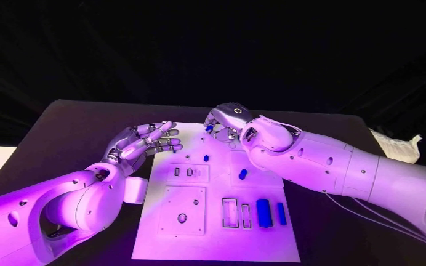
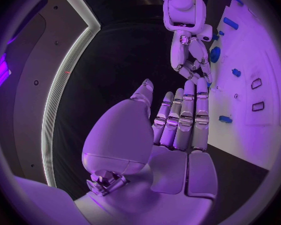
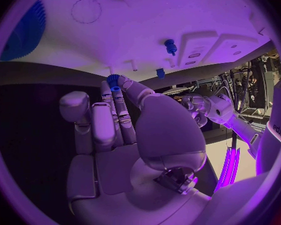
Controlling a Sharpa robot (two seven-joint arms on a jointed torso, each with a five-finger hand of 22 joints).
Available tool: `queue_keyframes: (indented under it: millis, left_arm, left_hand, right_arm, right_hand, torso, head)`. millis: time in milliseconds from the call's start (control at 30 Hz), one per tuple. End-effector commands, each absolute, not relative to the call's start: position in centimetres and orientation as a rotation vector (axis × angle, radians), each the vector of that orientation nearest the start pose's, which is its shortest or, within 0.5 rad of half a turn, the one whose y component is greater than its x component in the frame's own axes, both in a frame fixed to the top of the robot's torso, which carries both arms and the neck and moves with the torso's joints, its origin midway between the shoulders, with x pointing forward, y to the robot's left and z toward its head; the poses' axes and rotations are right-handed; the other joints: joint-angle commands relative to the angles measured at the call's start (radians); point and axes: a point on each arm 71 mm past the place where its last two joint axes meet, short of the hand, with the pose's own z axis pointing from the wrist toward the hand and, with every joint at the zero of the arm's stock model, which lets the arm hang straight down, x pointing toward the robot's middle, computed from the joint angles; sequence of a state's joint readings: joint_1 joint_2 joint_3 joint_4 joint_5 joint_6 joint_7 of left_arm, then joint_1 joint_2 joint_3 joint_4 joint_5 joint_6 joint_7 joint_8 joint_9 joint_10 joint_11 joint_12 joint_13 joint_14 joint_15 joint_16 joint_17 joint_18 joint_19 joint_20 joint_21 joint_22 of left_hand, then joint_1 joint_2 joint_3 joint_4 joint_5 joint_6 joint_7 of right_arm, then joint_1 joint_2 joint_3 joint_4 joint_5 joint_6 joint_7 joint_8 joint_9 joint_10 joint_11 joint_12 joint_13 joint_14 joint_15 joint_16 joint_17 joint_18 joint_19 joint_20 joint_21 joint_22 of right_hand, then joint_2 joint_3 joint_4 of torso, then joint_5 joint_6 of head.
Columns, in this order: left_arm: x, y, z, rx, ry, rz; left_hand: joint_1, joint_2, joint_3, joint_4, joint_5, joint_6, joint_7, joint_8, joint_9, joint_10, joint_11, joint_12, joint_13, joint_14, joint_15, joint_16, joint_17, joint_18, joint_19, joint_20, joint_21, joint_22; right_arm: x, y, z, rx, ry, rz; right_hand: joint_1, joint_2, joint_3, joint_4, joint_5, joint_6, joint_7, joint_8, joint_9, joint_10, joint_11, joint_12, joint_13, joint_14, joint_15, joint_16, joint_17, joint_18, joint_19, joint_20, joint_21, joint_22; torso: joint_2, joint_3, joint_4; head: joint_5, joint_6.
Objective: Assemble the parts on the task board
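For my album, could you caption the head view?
Right hand pinches a small blue part over the white task board.

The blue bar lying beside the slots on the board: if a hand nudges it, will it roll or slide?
The blue bar looks long and rounded, so it would probably roll rather than slide if nudged from the side. It seems small and likely light. The white board looks smooth, so it may roll easily.

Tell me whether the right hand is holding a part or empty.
Holding. In the right wrist view the right hand pinches a small blue part at its fingertips, near the far edge of the task board.
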State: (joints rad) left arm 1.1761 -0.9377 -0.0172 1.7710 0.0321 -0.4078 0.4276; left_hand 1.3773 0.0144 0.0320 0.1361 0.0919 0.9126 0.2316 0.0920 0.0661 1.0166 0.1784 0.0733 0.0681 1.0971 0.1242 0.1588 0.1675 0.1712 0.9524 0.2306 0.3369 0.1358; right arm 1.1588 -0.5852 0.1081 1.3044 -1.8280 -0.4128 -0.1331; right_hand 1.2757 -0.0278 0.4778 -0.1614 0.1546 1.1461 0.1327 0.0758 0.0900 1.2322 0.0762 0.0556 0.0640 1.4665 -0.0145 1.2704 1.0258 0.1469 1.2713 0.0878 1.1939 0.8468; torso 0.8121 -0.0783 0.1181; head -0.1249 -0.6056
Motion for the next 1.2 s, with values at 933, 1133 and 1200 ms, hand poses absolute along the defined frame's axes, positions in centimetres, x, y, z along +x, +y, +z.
queue_keyframes:
  millis: [933,1133,1200]
  left_arm:
    - [44.0,18.5,-15.7,-1.112,1.398,-1.653]
    - [44.0,18.5,-15.7,-1.113,1.398,-1.653]
    - [44.0,18.6,-15.7,-1.113,1.398,-1.653]
  left_hand:
    - [0.006,0.006,0.001,-0.007,-0.002,0.007,0.009,-0.003,-0.001,0.001,0.004,-0.003,-0.001,0.002,0.003,-0.003,0.001,0.011,0.007,0.001,-0.004,-0.002]
    - [0.007,0.005,0.001,-0.01,-0.002,0.007,0.009,-0.005,-0.001,0.001,0.005,-0.004,-0.001,0.002,0.003,-0.005,0.002,0.011,0.007,0.001,-0.005,-0.002]
    - [0.007,0.005,0.001,-0.01,-0.002,0.007,0.009,-0.005,-0.001,0.001,0.005,-0.004,-0.001,0.002,0.003,-0.005,0.002,0.011,0.007,0.001,-0.005,-0.002]
  right_arm:
    - [53.7,-11.8,-16.1,-0.359,1.391,0.493]
    - [54.0,-11.8,-16.2,-0.358,1.409,0.472]
    - [54.0,-11.8,-16.2,-0.359,1.413,0.467]
  right_hand:
    - [0.0,-0.009,0.015,0.011,-0.003,-0.01,0.008,-0.011,-0.001,-0.005,-0.003,0.003,0.0,0.025,0.002,0.009,0.0,-0.016,-0.005,0.0,0.006,-0.001]
    - [-0.018,-0.039,0.021,0.031,-0.04,-0.065,0.02,-0.016,-0.013,-0.068,0.012,0.003,-0.003,0.007,0.015,-0.028,-0.062,-0.005,-0.042,0.011,-0.031,-0.065]
    - [-0.025,-0.053,0.02,0.037,-0.049,-0.085,0.024,-0.016,-0.017,-0.102,0.018,0.003,-0.004,-0.004,0.021,-0.055,-0.102,0.002,-0.062,0.017,-0.055,-0.104]
  torso:
    - [0.001,-0.0037,0.0015]
    - [0.002,-0.0032,0.0024]
    - [0.002,-0.0032,0.0024]
  head:
    - [0.001,-0.004]
    - [-0.001,-0.003]
    - [-0.002,-0.003]
